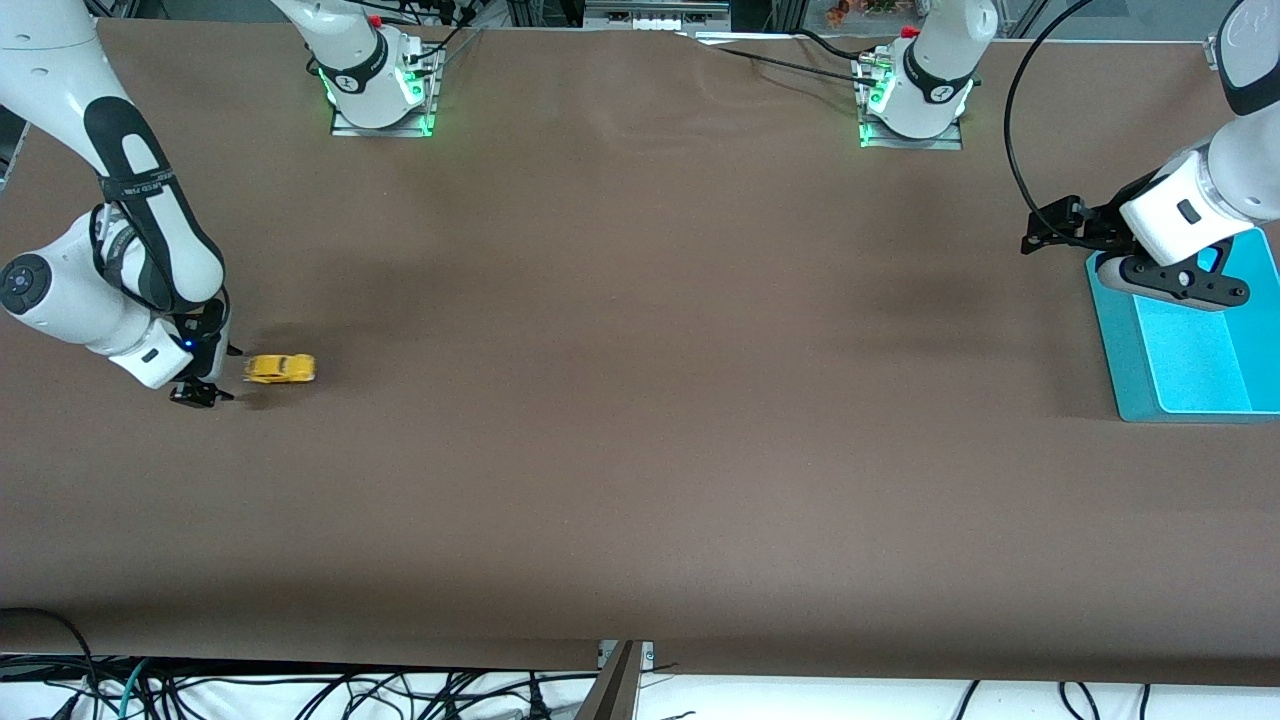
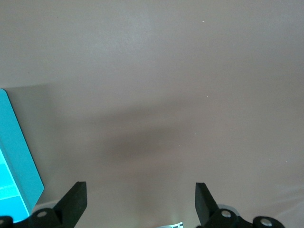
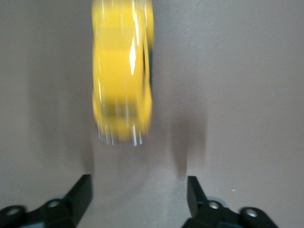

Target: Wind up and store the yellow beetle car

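The yellow beetle car (image 1: 280, 368) stands on the brown table at the right arm's end, on its wheels. In the right wrist view it (image 3: 122, 71) is blurred and lies just ahead of the fingertips, not between them. My right gripper (image 1: 205, 375) is low at the table right beside the car, open and empty. My left gripper (image 1: 1050, 228) hangs open and empty over the table by the edge of the turquoise bin (image 1: 1150, 380), which also shows in the left wrist view (image 2: 16, 156).
The turquoise bin stands at the left arm's end of the table. The two arm bases (image 1: 378, 80) (image 1: 915, 95) stand along the table's edge farthest from the front camera. Cables hang past the edge nearest that camera.
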`<state>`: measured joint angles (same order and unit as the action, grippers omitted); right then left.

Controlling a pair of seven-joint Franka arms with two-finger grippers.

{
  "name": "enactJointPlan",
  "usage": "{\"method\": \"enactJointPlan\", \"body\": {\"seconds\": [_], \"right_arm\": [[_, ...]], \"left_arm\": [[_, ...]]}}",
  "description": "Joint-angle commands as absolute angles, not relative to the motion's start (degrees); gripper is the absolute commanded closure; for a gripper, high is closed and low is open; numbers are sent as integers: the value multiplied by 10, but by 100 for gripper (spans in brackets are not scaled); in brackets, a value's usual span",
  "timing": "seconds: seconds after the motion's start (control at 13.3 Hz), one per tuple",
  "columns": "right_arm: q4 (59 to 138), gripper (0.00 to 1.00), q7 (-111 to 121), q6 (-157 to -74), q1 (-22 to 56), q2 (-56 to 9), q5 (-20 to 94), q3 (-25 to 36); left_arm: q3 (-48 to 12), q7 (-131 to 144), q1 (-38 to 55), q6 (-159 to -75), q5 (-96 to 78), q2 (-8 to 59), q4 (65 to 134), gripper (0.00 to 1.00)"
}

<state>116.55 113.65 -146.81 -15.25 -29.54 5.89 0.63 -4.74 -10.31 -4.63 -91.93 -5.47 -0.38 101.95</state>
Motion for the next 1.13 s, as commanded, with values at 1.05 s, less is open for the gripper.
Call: {"method": "enactJointPlan", "body": {"seconds": [1.05], "right_arm": [[1147, 0, 1149, -1447, -157, -296, 73, -1]], "left_arm": [[-48, -157, -77, -899, -101, 13, 1009, 0]]}}
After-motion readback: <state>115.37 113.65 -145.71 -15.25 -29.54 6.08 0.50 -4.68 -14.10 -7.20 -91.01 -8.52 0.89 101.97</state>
